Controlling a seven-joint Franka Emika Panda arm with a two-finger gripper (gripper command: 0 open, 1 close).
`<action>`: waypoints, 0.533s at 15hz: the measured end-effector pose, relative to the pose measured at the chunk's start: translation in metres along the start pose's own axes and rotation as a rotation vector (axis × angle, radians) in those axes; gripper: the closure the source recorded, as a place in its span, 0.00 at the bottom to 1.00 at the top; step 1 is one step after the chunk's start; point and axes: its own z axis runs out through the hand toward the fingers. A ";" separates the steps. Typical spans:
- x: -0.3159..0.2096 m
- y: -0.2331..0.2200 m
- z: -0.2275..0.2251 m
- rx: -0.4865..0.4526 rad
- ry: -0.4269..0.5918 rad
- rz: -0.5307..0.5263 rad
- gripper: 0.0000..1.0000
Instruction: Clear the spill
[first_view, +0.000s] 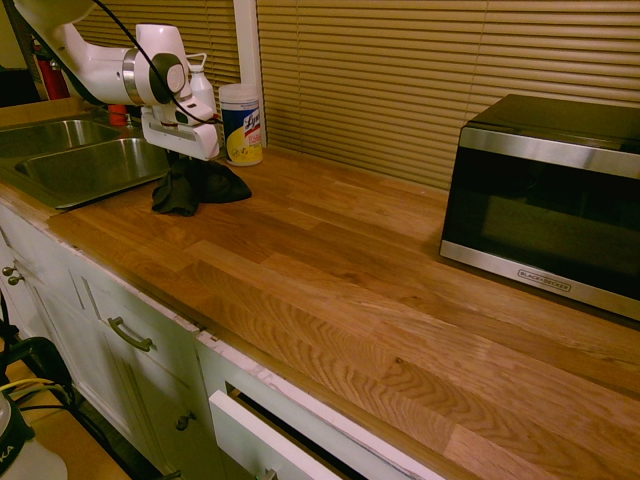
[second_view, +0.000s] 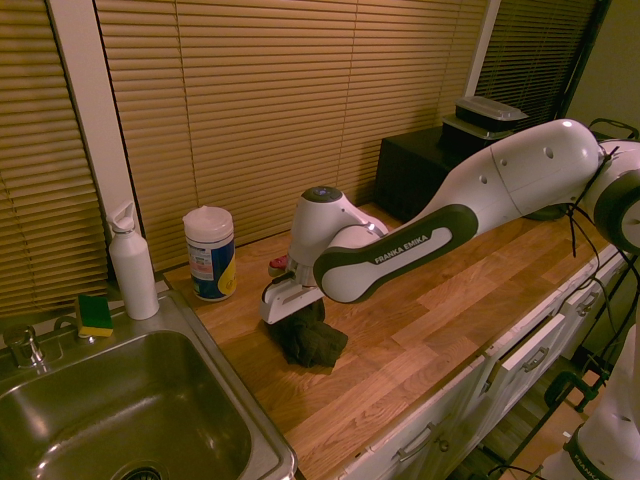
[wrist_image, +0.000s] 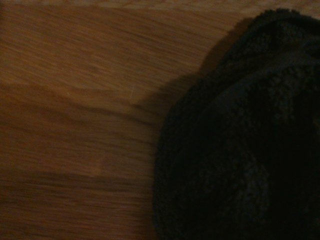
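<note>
The wiping step seems to be in hand: the claw (first_view: 188, 157) is right above the bunched black cloth (first_view: 200, 187), its lower end hidden in or behind the folds. Whether it is clamped on the cloth or standing apart from it, I cannot tell.

No drop of the spill can be made out on the worktop (first_view: 300, 240); any remaining liquid may lie beneath the cloth, under the claw. The cloth spreads out below and just beside the claw, toward the worktop's front edge. The wipes tub (second_view: 211, 255) stands near the claw, on the window side.

The next move probably calls for opening the claw and rising, leaving the cloth on the worktop.
</note>
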 end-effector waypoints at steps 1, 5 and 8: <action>-0.002 -0.001 -0.001 0.001 0.001 0.001 0.00; -0.011 -0.005 -0.013 0.008 0.007 0.004 0.00; -0.020 -0.006 -0.048 0.021 0.021 -0.001 0.00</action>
